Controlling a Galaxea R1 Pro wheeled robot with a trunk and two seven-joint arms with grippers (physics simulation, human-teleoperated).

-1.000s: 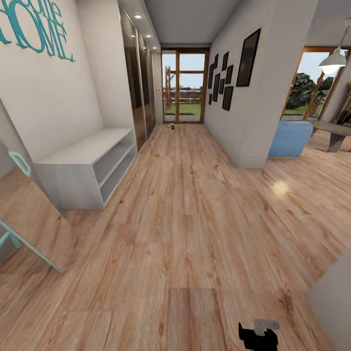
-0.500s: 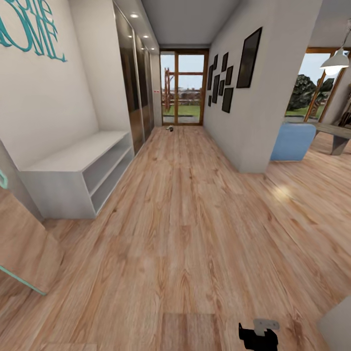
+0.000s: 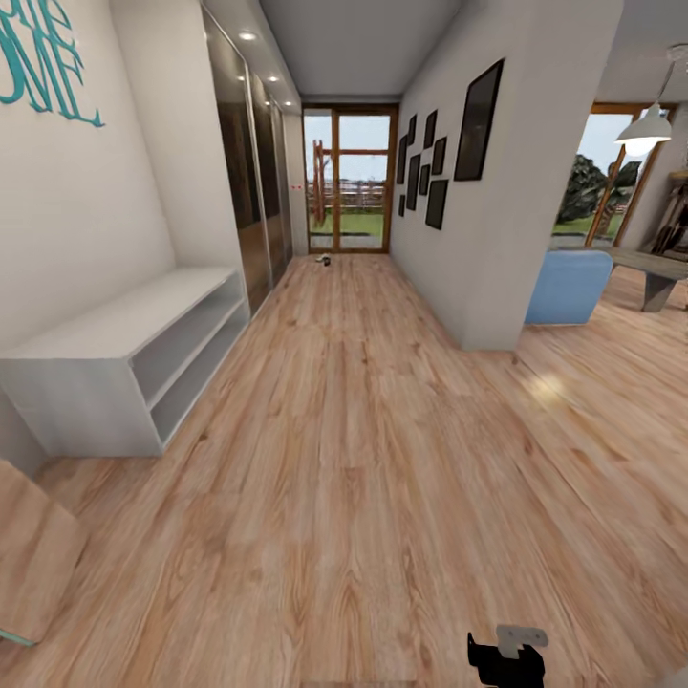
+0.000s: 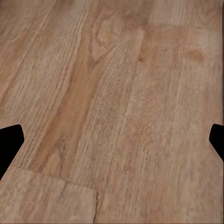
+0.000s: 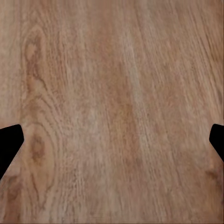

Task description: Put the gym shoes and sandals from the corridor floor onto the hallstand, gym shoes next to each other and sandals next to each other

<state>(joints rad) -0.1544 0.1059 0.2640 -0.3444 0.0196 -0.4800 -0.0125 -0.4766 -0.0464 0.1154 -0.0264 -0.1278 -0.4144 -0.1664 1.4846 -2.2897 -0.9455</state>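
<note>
So we're looking down a long corridor with the corridor floor stretching away in light wood planks toward a glazed door at the far end. The hallstand sits against the left wall, a low light-grey unit with a flat top and two open shelves, all bare from what I can see. Way down by the door there's a small dark blob on the floor, too tiny to say whether it's shoes or sandals. Black picture frames hang on the right wall, teal lettering on the left wall, and a blue chair sits past the corner on the right. At the bottom of the head view a bit of black and grey robot hardware pokes in. The left end effector has its two black fingertips at the far edges of its wrist view, spread wide, nothing but floor between them. Same deal for the right end effector: fingertips wide apart over bare planks, holding nothing.
</note>
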